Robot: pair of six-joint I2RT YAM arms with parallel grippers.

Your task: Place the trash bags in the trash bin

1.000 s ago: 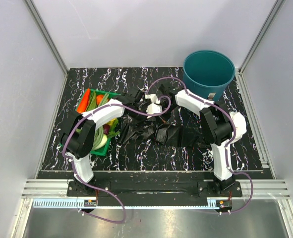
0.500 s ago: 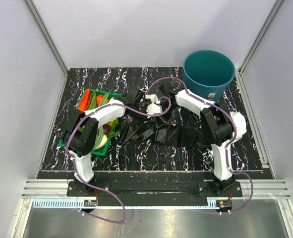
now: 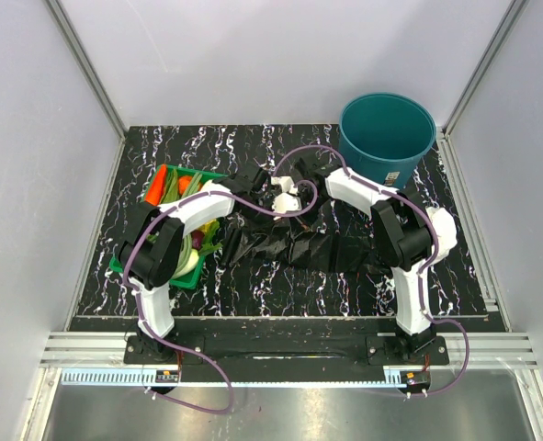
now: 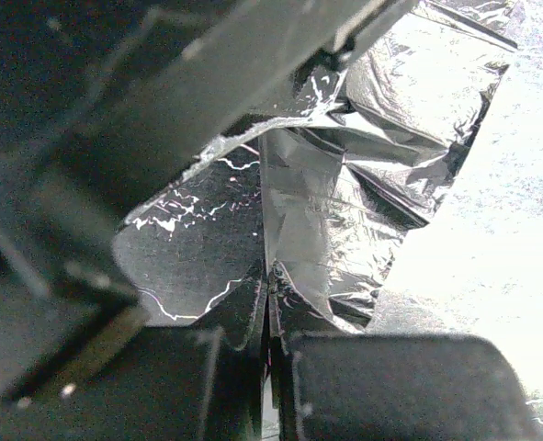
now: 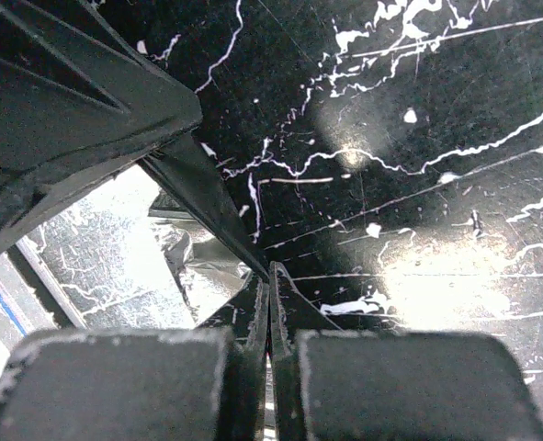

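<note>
Gripping the trash bag [image 3: 299,246] at its far edge, left claw [image 4: 269,308] and right claw [image 5: 269,289] both clench its film.

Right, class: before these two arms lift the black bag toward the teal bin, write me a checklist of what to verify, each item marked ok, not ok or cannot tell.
1. Left gripper shut on the trash bag: ok, film is pinched at its tips.
2. Right gripper shut on the same bag: ok, a fold runs into its tips.
3. Trash bin upright, mouth open: ok.
4. Bag lifted off the table: not ok, it lies spread out.
5. Bag free of the vegetable tray: cannot tell.
</note>
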